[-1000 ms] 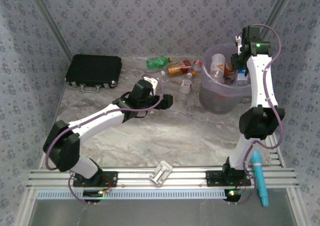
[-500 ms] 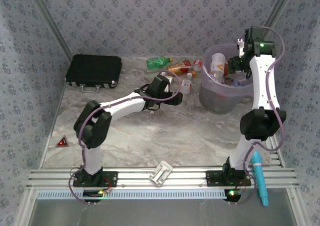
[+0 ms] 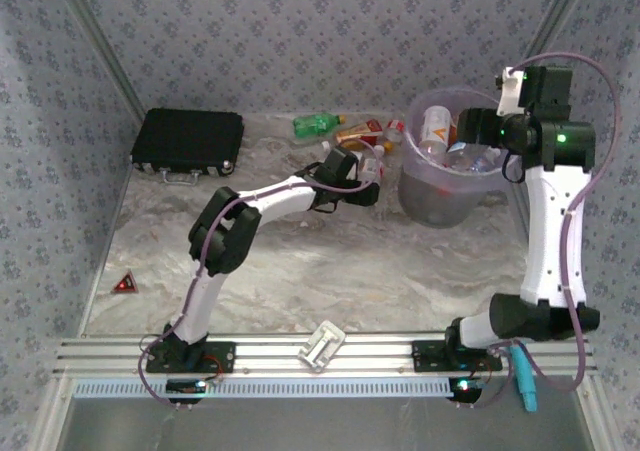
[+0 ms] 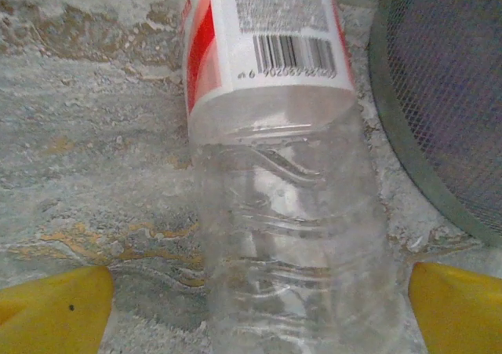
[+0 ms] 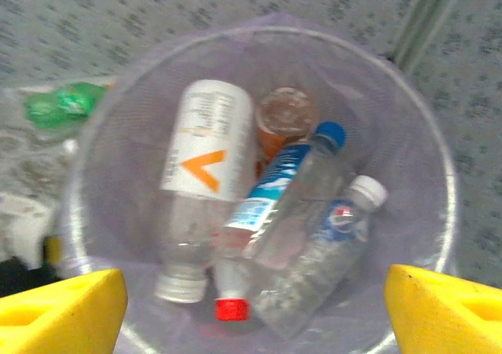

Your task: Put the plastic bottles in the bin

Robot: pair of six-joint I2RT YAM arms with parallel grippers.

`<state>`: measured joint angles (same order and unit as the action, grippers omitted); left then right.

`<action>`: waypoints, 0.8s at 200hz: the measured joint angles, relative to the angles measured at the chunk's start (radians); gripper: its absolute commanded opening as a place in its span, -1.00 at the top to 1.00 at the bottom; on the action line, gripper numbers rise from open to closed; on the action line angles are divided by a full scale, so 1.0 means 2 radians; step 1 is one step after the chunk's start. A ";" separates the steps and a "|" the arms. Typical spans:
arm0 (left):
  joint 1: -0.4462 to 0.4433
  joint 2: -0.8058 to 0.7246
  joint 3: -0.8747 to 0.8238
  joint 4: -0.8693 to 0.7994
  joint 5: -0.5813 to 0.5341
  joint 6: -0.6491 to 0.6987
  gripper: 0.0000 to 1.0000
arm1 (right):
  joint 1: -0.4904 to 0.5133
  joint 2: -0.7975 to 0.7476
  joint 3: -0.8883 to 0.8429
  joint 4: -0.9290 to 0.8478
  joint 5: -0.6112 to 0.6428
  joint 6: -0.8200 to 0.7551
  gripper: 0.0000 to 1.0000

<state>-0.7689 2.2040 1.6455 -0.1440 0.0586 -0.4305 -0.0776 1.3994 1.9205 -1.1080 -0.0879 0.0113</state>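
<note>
A clear bottle (image 4: pixel 286 236) with a red and white label lies on the marble top, its lower body between the yellow fingers (image 4: pixel 55 307) of my left gripper (image 4: pixel 259 315), which is open and straddles it without touching. From above, the left gripper (image 3: pixel 372 195) sits just left of the bin (image 3: pixel 440 203), by that bottle (image 3: pixel 372 168). A green bottle (image 3: pixel 318 124) and an orange one (image 3: pixel 358 137) lie behind it. My right gripper (image 3: pixel 470 131) hangs open and empty over the bin (image 5: pixel 118 173), which holds several bottles, among them a white-label one (image 5: pixel 205 146) and a blue-label one (image 5: pixel 286 205).
A flat black case (image 3: pixel 188 141) lies at the back left. A small red triangle (image 3: pixel 124 283) sits near the table's left edge. A white clamp (image 3: pixel 322 346) and a blue tool (image 3: pixel 516 356) rest on the front rail. The bin's mesh wall (image 4: pixel 447 95) is close to the right of the left gripper.
The left arm has stretched farther right to the bottle beside the bin. The right arm has lifted and swung right, its gripper now higher over the bin.
</note>
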 measured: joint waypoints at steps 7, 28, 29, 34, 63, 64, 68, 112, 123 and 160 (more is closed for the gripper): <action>0.000 0.005 0.003 -0.002 0.002 0.000 -0.83 | 0.001 -0.012 -0.014 0.010 -0.014 0.005 -0.73; 0.000 0.019 0.008 -0.009 0.004 -0.005 -0.60 | 0.004 -0.053 -0.066 0.046 -0.050 0.023 -0.73; 0.000 0.020 0.008 -0.010 0.004 -0.005 -0.58 | 0.004 -0.054 -0.068 0.047 -0.051 0.024 -0.73; 0.000 0.022 0.008 -0.011 0.004 -0.005 -0.53 | 0.004 -0.065 -0.083 0.056 -0.058 0.029 -0.73; 0.000 0.023 0.008 -0.020 0.007 -0.008 -0.29 | 0.005 -0.120 -0.157 0.094 -0.090 0.056 -0.73; 0.000 0.023 0.008 -0.020 0.008 -0.007 -0.29 | 0.005 -0.121 -0.158 0.095 -0.091 0.056 -0.73; 0.000 0.023 0.008 -0.020 0.008 -0.008 -0.27 | 0.005 -0.127 -0.164 0.099 -0.095 0.059 -0.73; 0.000 0.018 0.000 -0.016 0.012 -0.007 -0.16 | 0.005 -0.166 -0.200 0.124 -0.127 0.076 -0.72; 0.000 0.007 -0.017 -0.012 0.014 -0.008 -0.15 | 0.005 -0.172 -0.206 0.125 -0.134 0.079 -0.72; 0.005 -0.051 -0.098 0.031 0.033 -0.022 -0.14 | 0.005 -0.180 -0.216 0.127 -0.160 0.096 -0.73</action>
<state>-0.7582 2.1017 1.4490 -0.0822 0.1246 -0.4736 -0.0685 1.0393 1.4883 -0.8547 -0.4076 0.2031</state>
